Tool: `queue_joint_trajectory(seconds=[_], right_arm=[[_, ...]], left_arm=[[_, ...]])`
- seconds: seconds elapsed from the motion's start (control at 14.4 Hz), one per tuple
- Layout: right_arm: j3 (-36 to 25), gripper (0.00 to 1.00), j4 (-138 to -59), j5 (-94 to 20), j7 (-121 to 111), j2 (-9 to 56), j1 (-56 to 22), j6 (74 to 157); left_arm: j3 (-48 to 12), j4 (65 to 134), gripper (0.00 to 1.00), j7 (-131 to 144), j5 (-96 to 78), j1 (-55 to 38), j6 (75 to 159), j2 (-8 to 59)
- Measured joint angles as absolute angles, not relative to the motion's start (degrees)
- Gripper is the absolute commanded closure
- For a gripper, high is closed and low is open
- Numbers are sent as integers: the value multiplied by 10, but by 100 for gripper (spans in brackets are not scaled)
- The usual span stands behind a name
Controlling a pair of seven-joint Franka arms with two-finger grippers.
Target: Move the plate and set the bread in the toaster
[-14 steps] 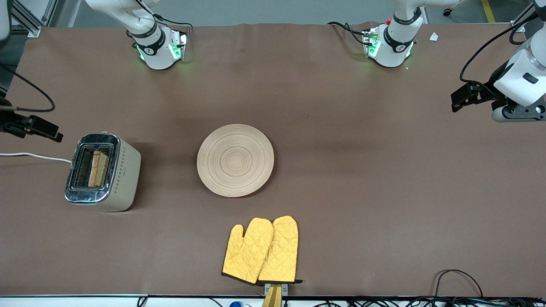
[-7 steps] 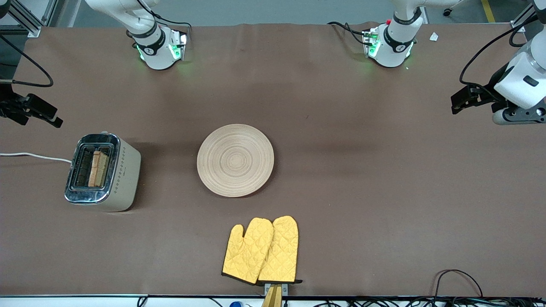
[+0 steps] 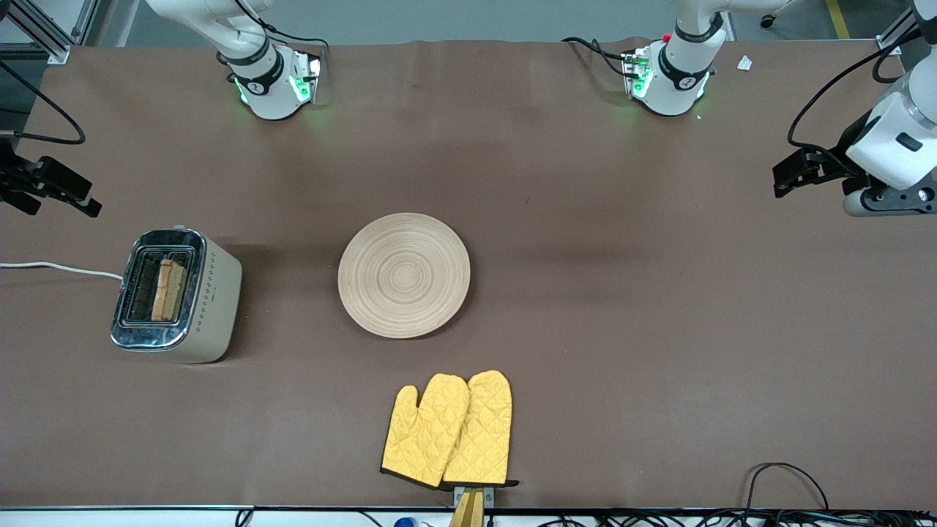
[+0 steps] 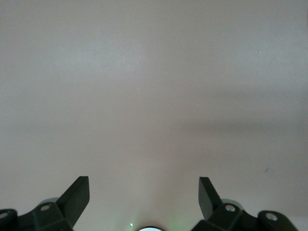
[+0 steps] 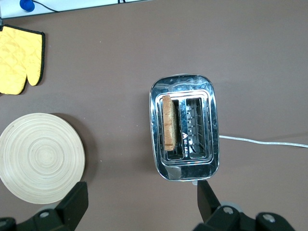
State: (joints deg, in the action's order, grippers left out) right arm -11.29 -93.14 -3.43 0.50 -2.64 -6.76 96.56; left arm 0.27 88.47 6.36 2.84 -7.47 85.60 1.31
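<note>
Both grippers gape empty: right gripper (image 5: 139, 202) above the toaster (image 3: 176, 295) holding bread (image 3: 168, 289), left gripper (image 4: 144, 197) over bare table (image 3: 659, 329); plate (image 3: 404, 275) central.

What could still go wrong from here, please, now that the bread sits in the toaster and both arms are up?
1. The bread stands proud of its slot in the toaster; a low pass by the open right gripper above it might knock it.
2. The toaster's white cord trails off the table edge under that arm and could snag.
3. The oven mitts lie just nearer the camera than the plate, crowding any further plate move. The open left gripper waits over bare table.
</note>
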Motion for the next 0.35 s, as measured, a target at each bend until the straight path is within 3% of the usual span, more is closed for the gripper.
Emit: queue_joint_trajectory(seconds=[0.35], right_arm=[[-114, 0, -925, -34, 3, -27, -56, 966]], left_arm=[[3, 885, 0, 64, 28, -75, 856, 13]])
